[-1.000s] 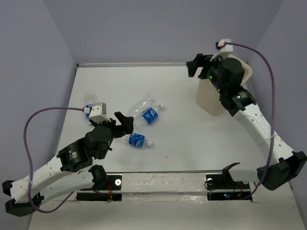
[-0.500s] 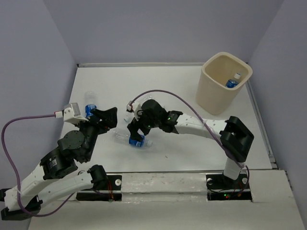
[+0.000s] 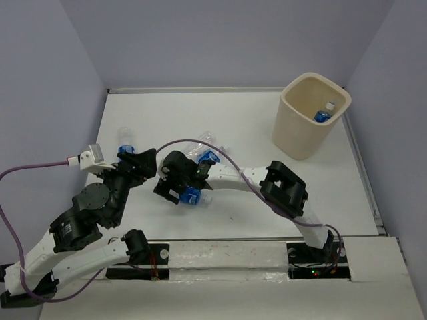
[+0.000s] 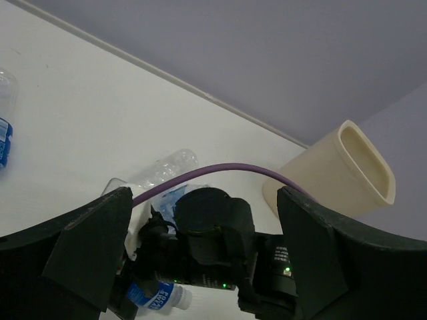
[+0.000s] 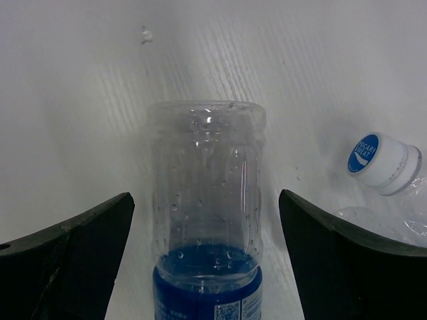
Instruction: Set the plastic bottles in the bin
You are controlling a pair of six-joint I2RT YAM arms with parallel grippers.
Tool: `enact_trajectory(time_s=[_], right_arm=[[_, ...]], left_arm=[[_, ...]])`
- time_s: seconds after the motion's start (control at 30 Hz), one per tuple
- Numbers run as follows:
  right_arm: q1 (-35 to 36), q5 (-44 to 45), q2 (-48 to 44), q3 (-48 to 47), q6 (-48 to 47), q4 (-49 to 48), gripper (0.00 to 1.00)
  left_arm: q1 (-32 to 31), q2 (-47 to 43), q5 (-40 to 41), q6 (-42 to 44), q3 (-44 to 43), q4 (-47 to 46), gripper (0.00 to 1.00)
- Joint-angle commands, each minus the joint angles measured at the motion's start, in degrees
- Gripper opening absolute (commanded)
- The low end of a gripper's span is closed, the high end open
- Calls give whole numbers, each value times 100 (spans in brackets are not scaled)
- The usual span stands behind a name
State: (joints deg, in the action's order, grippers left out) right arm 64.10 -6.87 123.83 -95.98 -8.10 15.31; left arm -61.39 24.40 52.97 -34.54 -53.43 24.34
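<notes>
A white tabletop (image 3: 233, 120) lay matte and evenly lit, with a few small marks. Behind the tabletop rose a plain lavender back wall (image 3: 220, 40). A matching left wall (image 3: 40, 100) and right wall (image 3: 400, 80) closed the tabletop's sides. A pale strip (image 3: 193, 89) ran along the tabletop's far edge.

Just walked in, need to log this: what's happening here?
The right claw, open, straddles a clear plastic bottle with a blue label lying on the white table, not yet gripping it. The left claw hangs open nearby, empty. Another bottle already lies in the cream plastic bin.
</notes>
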Motion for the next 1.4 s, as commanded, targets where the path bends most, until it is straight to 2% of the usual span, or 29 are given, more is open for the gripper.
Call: enact_trajectory(time_s=[0.0,0.1,0.17,0.2,0.27,0.3,0.43,0.6,0.7,0.8,0.83,0.87,1.03,1.13,1.23,1.37], right_arm=[[173,458,308,-640,-324,376,95],[226,652,519,-798,-350,385,91],[278,661,581,-904,-237,350,84],[279,652,572,-913,-79,263,75],[279,661,389,-826,123,-26,65],[279,652,283,-738,220,-28,65],[279,994,-437,-89,668,-791,54],[209,1276,-1562,622,1099,-1328,48],[-72,1976,-2405,1184,1179,-1469,46],[-607,2348,-3337,1784,1205,-1548,46],[-1018,2314,-3574,1889,1275,-1644,46],[-1239,2218,-4055,1977,1328,-1654,45],[-2408,2506,-5271,2207,1179,-2310,44],[-3480,2735,-5519,2128,1143,-2743,42],[-4515,2797,-5379,2058,1337,-3488,40],[-5283,2884,-5037,2145,1145,-4535,40]], left_arm=[[21,38,100,62,-141,-184,99],[21,91,64,106,-168,-184,99],[21,117,21,132,-177,-201,99],[21,126,-6,167,-177,-210,99],[21,187,-41,194,-203,-167,99],[21,205,-41,194,-212,-131,99],[21,302,-155,229,-352,-87,99],[21,337,-454,325,-510,-183,99],[21,328,-735,361,-546,-262,99],[21,302,-893,369,-406,-561,99],[21,328,-946,378,-292,-657,99],[21,354,-1025,413,-230,-885,99],[21,916,-1560,387,148,-1449,99],[30,1452,-1676,405,455,-1835,99],[39,1971,-1510,449,693,-2082,99],[74,2533,-1526,641,992,-2564,99]])
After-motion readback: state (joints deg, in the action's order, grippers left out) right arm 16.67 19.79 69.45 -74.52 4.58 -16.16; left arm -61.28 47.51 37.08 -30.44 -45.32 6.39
